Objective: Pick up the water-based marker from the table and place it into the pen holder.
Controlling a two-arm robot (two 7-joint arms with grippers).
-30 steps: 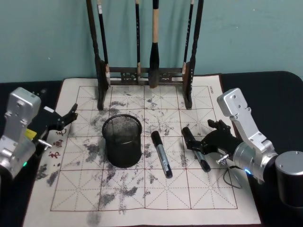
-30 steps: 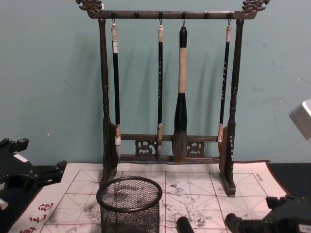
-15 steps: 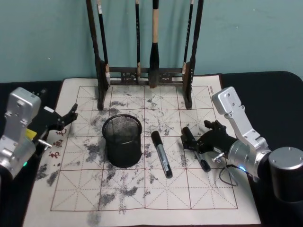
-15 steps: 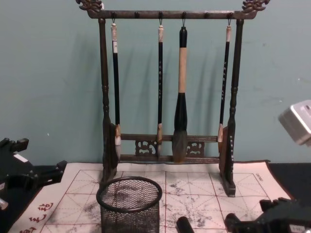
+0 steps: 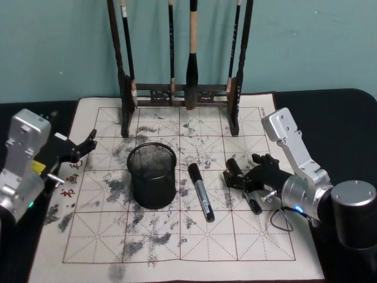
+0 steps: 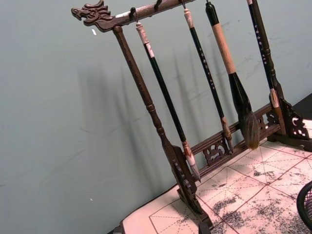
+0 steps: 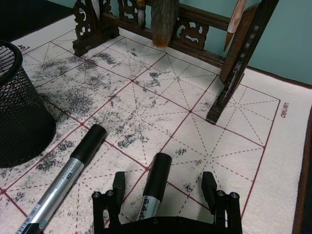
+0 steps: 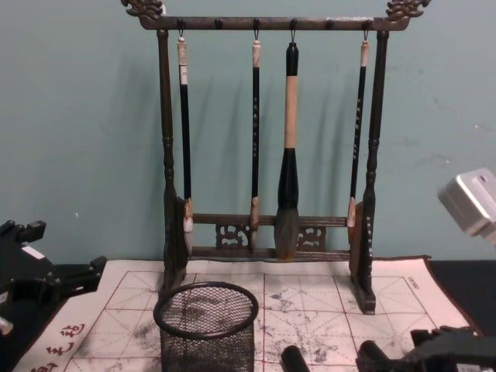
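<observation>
Two black-capped markers with silver barrels lie on the ink-stained mat. One marker [image 5: 201,191] [image 7: 68,173] lies free, just right of the pen holder [image 5: 152,175] [image 8: 206,325] [image 7: 19,112], a black wire-mesh cup. My right gripper [image 5: 241,172] [image 7: 164,184] is open and low over the other marker [image 5: 242,184] [image 7: 155,181]. One finger stands on each side of that marker's cap without closing on it. My left gripper [image 5: 81,147] [image 8: 54,280] is parked open at the mat's left edge.
A tall dark wooden brush rack [image 5: 182,94] [image 8: 271,155] [image 6: 161,136] with several hanging brushes stands at the back of the mat [image 5: 177,247]. A black table surface borders the mat on both sides. The mat's front strip is open.
My right gripper has moved left and down along the mat until its fingers straddle the right-hand marker. Both markers, the pen holder and the left arm have stayed put.
</observation>
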